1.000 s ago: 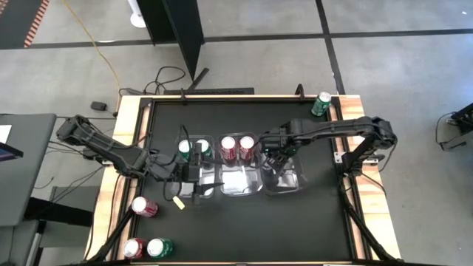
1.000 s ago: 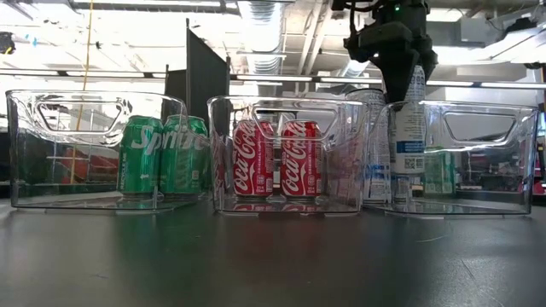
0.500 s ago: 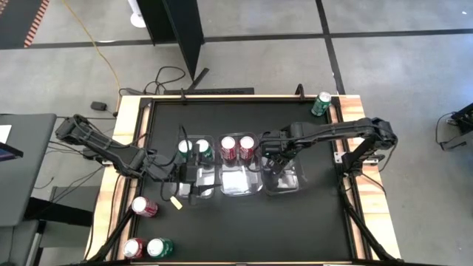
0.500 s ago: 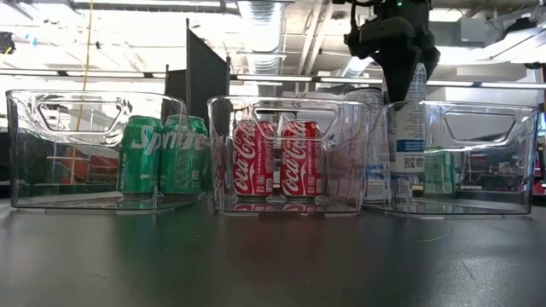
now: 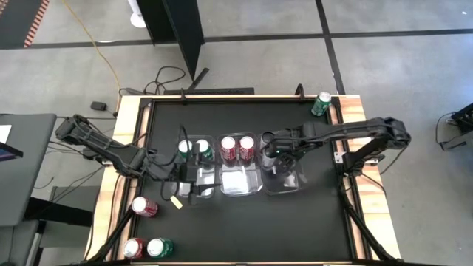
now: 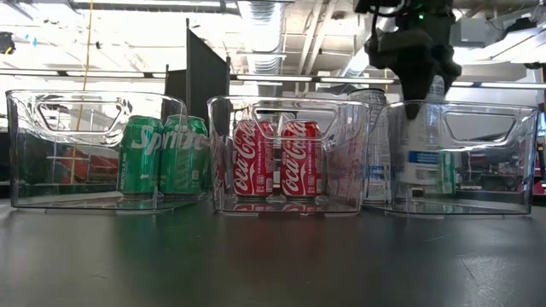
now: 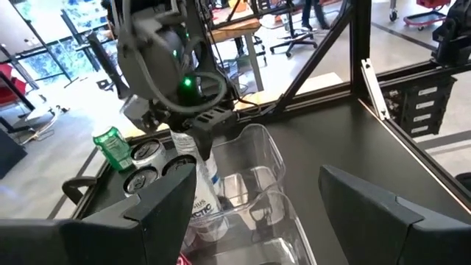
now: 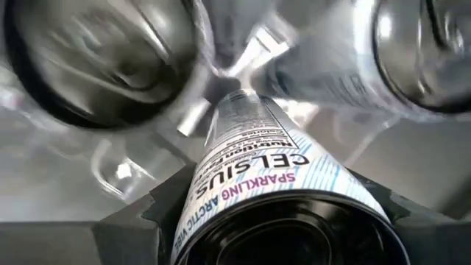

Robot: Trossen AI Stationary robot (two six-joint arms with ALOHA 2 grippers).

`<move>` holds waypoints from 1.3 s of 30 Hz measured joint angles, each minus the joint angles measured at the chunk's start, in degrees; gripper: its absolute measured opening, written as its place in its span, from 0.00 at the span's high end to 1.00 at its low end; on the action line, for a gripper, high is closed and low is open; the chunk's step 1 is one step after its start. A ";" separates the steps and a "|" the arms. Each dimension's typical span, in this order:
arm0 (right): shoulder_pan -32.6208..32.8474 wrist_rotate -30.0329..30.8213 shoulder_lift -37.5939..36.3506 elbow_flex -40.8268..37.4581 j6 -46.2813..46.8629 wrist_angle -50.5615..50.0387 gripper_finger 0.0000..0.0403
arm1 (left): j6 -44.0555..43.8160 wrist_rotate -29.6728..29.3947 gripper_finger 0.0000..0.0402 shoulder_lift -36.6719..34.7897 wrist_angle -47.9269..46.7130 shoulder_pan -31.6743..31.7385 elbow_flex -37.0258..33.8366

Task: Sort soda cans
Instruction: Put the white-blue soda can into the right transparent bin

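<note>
My right gripper [image 6: 420, 85] is shut on a silver-white can [image 6: 422, 153] inside the right clear tray [image 5: 295, 185], next to another silver can [image 6: 371, 145] at that tray's far left. Two green cans [image 5: 194, 150] stand in the left tray and two red cans [image 5: 237, 148] in the middle tray. My left gripper [image 5: 194, 186] waits open over the near part of the left tray. Loose cans lie outside the trays: a green one [image 5: 321, 103] at the far right corner, a red one [image 5: 144, 207] at the left edge, and a red and a green one [image 5: 146, 247] at the near left corner. My right gripper pinches the silver-white can by its upper end [image 8: 243, 184] between its two fingers [image 8: 125, 221], coming from above and pointing down. The can stands upright inside the right tray. I cannot tell whether its base touches the tray floor.
The three clear trays stand side by side mid-table, with handle cut-outs in their walls [image 6: 473, 128]. A wooden frame [image 5: 129, 148] borders the black table top. Bare black surface lies on the near side of the trays [image 5: 259, 229] and on the far side.
My right gripper, still shut on the silver-white can, has carried it a little toward the table's right inside the right tray, and the arm's elbow has swung outward to the right. The can shows blurred, still moving. The left arm has kept still.
</note>
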 joint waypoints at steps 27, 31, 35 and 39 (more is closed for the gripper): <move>-3.95 -2.05 3.12 0.06 -2.50 0.71 0.34 | 1.17 -0.06 0.30 0.00 0.61 0.09 0.00; -3.95 -2.11 3.12 0.06 -2.10 0.73 0.34 | 1.18 -0.03 0.30 0.00 0.61 0.09 0.00; -3.95 -2.14 3.12 0.06 -2.06 0.71 0.34 | 1.18 -0.01 0.30 0.00 0.61 0.09 0.00; -3.95 -2.14 3.12 0.06 -2.04 0.71 0.27 | 1.19 -0.01 0.30 0.00 0.61 0.09 0.00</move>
